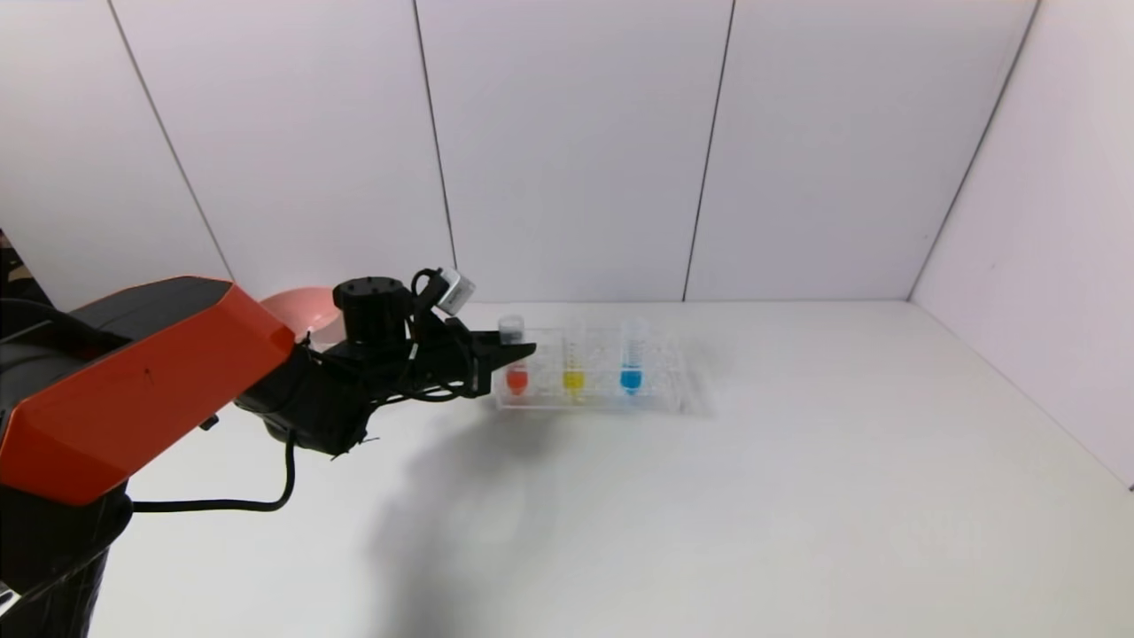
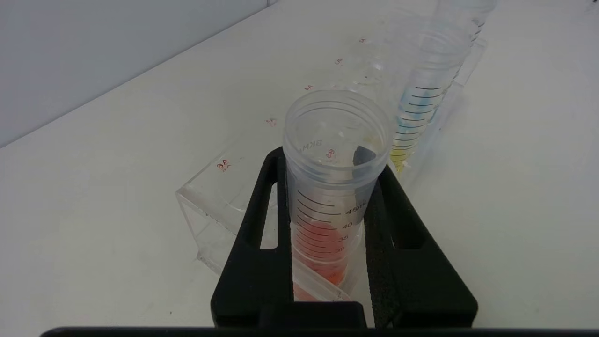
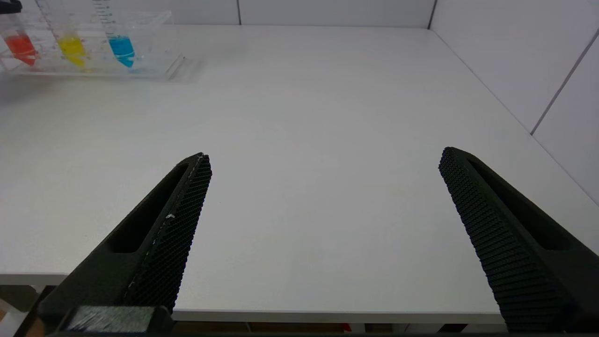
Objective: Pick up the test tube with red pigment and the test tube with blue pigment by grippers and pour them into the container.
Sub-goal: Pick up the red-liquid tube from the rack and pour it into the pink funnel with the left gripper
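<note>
Left gripper (image 2: pixel 334 187) is clamped on the red tube (image 2: pixel 327 187) in the rack (image 1: pixel 660 399); right gripper (image 3: pixel 323 164) sits wide apart, parked.

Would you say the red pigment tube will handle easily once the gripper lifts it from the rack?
Probably stiff and light: the red pigment tube is clear, with little liquid. Its smooth wall may slip in the left gripper. Being open-topped, it could spill if tilted.

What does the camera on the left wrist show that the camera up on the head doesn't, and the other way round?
Only the left wrist view shows the left gripper shut on the red tube, with its printed scale. Only the head view shows the left arm, the pink bowl behind it, and the whole rack. Both share the red, yellow and blue tubes standing in the rack on the white table.
</note>
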